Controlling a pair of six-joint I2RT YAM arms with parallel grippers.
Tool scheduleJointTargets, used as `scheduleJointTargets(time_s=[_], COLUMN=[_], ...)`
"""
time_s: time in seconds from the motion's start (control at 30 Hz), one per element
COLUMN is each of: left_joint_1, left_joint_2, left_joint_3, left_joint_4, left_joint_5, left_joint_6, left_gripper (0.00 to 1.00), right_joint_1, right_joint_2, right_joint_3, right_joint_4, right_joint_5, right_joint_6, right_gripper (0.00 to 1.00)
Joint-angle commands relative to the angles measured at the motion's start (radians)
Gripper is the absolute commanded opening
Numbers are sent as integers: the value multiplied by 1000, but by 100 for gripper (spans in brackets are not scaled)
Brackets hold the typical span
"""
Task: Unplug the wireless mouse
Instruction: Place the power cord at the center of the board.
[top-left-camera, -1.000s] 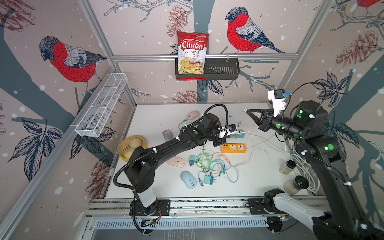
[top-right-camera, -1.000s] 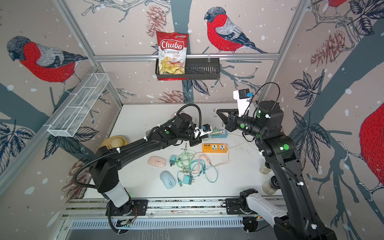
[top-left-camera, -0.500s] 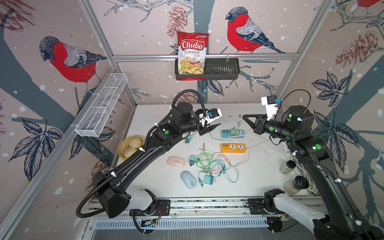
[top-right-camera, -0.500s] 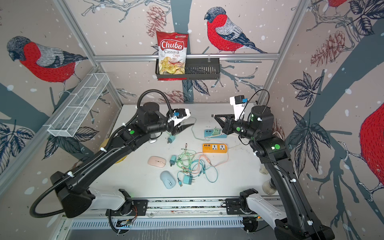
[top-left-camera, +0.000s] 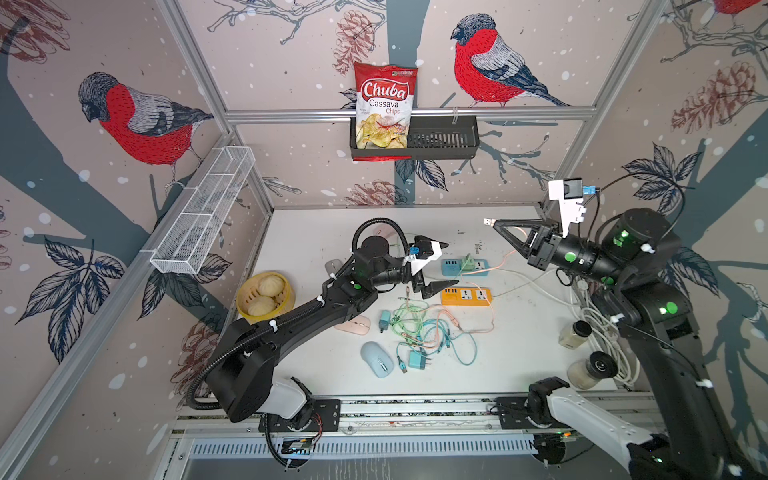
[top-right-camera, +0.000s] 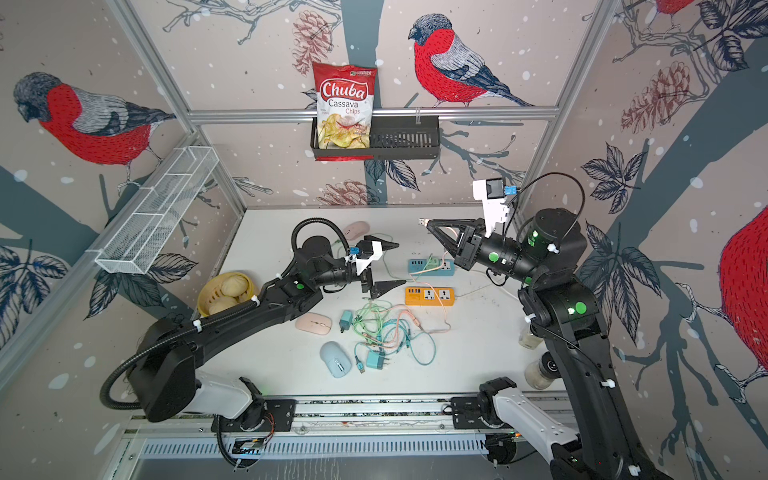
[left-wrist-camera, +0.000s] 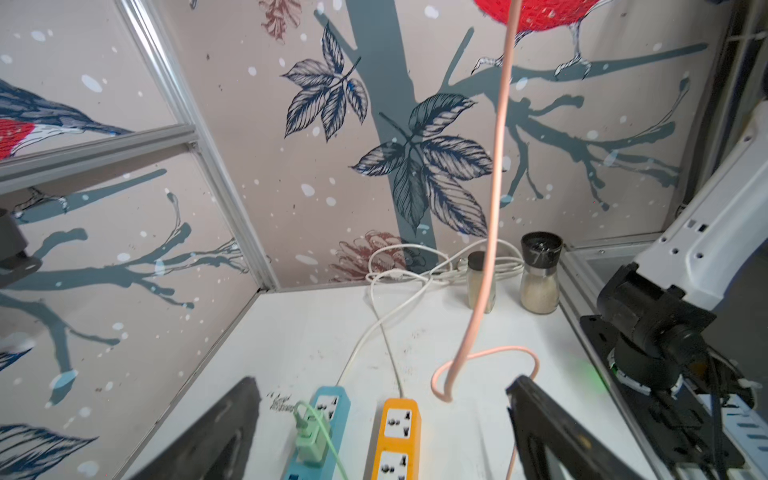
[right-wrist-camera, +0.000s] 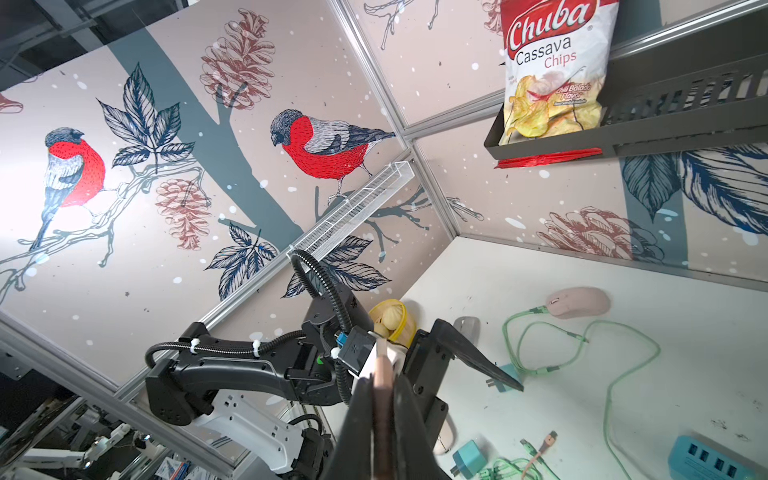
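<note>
— Which mouse is it?
— The pale pink mouse (top-right-camera: 356, 228), a smooth oval lying flat on its belly near the table's back edge, at about 11 o'clock from the table's middle. Its nose points toward 8 o'clock.
— And the lead?
— A thin green cable (right-wrist-camera: 658, 351) loops loosely on the tabletop. One of its connectors lies right against the mouse's nose, though I cannot tell whether it is seated.
— Where does it run?
— To a green charger (top-right-camera: 433, 262), at 4 o'clock from the mouse, plugged upright into the blue power strip (top-right-camera: 415, 266).
</note>
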Motion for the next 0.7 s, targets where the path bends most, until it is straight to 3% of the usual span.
scheduleJointTargets(time_s=[0.0, 0.2, 0.4, 0.53, 0.67], left_joint_1=[-14, -62, -88, -89, -88], left_joint_2=[31, 93, 170, 219, 227], left_joint_3=[2, -3, -9, 2, 44], left_joint_4=[125, 152, 305, 387, 392], left_joint_5=[68, 75, 71, 113, 138], left_joint_6=[-61, -88, -223, -294, -309], left_gripper=[93, 89, 87, 71, 41], right_joint_1=[-1, -1, -3, -3, -4], right_joint_2=[-2, -4, -6, -11, -14], right_joint_3=[9, 31, 30, 33, 33], right_joint_4=[60, 71, 61, 53, 38], right_joint_5=[-42, -52, -46, -42, -33], right_joint_6=[49, 68, 65, 58, 46], right_gripper=[0, 0, 0, 0, 0])
